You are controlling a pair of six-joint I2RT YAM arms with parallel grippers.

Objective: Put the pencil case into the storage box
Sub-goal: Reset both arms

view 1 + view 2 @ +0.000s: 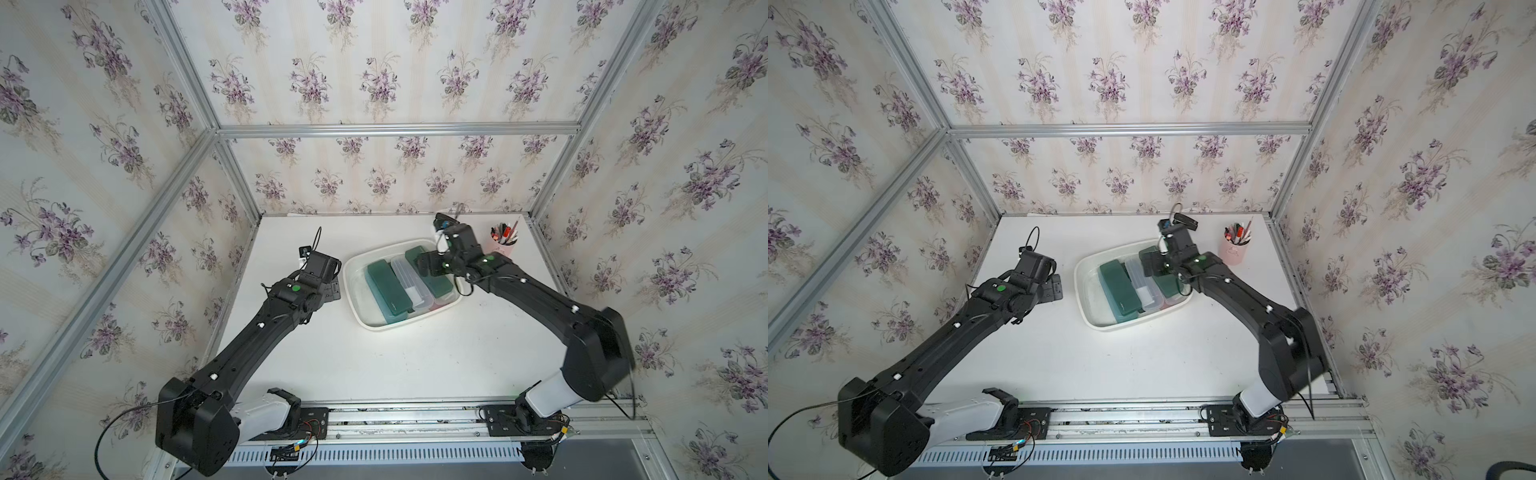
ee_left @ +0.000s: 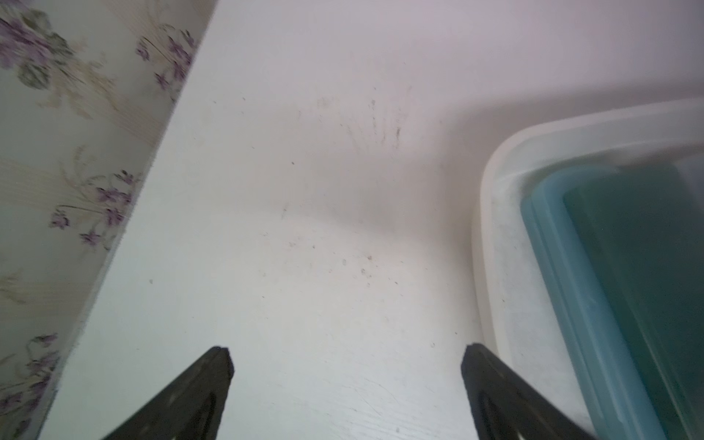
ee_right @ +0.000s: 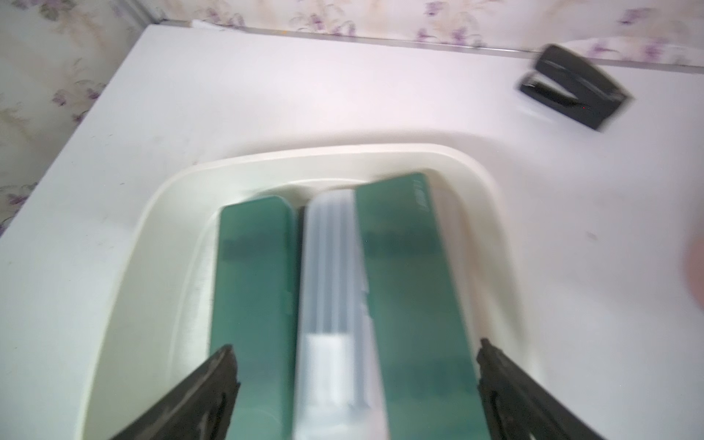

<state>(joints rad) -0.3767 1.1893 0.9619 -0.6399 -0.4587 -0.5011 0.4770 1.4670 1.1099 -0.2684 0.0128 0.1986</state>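
Violet-sprigged wallpaper lines the walls around a scuffed white tabletop (image 1: 395, 357). The left gripper (image 2: 344, 358) hangs over bare table with its fingers spread wide and nothing between them; in its wrist view only the two black fingertips (image 2: 219, 362) show, the rest cut off by the frame edge.

Just beside that gripper, on its right, sits the storage box (image 1: 365, 322). Three cases lie side by side in it: a green pencil case (image 1: 386, 291) nearest the left gripper, a translucent pencil case (image 1: 409, 280) in the middle, and a second green pencil case (image 1: 438, 284). The last is partly hidden in both top views by the right arm's wrist.

The right gripper (image 3: 355, 346) is released too. It hovers over the box with its fingers straddling the cases and grasping none. Its wrist view is smeared; pale lettering (image 3: 421, 198) at the far end of the second green case cannot be read.

Beyond this gripper lies a small black object (image 3: 571, 85), too blurred to name. To its right stands a pink pen cup (image 1: 1235, 251) with a faint mark that cannot be made out.
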